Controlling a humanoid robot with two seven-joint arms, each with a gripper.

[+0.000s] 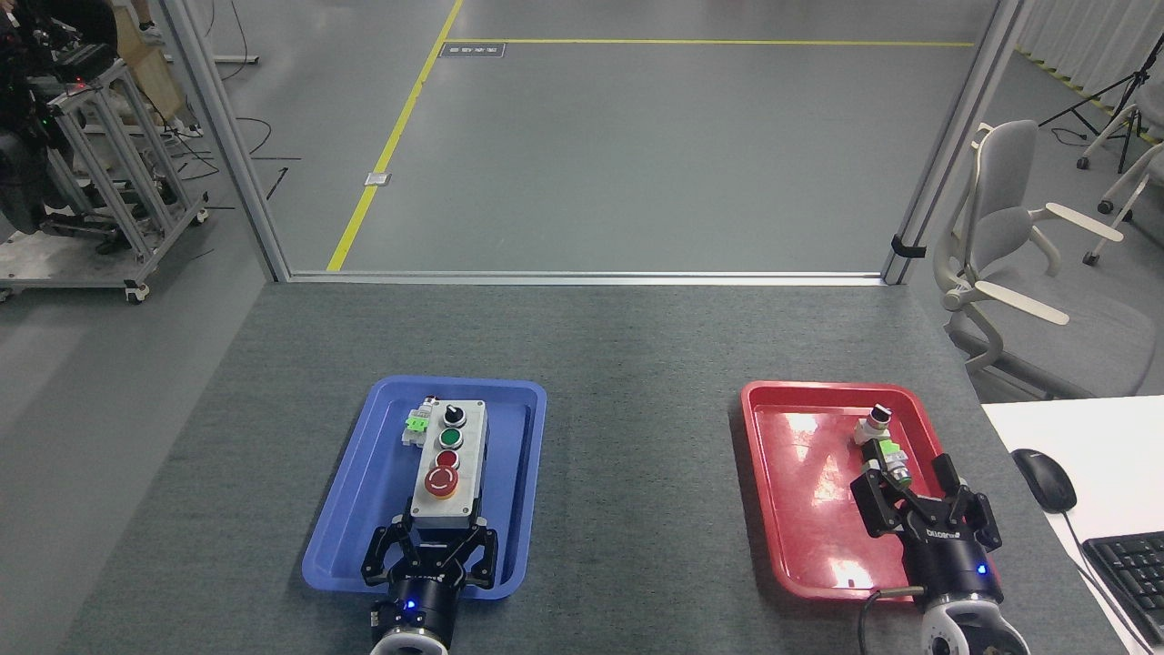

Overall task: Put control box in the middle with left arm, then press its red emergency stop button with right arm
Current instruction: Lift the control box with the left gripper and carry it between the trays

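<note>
Fingers of the left gripper (429, 553) close around the near end of the control box (447, 464).
Box sits in the blue tray (364, 509), at 7 o'clock; right gripper (920, 498) spread open over the red tray (800, 509), 4 o'clock.

Two arms are seen at the bottom edge, each ended by a black gripper made of several jointed fingers. The left gripper (429, 557) is carried on a black cylindrical body on which a small blue light is lit, and a white rounded wrist is partly shown beneath it. The right gripper (920, 505) is built the same way: black linked fingers, a black cylindrical body marked with small white lettering too small to be read, and a blue light near its base. A white ball-like wrist is seen below it, and a thin dark cable is looped out at its left side.
</note>
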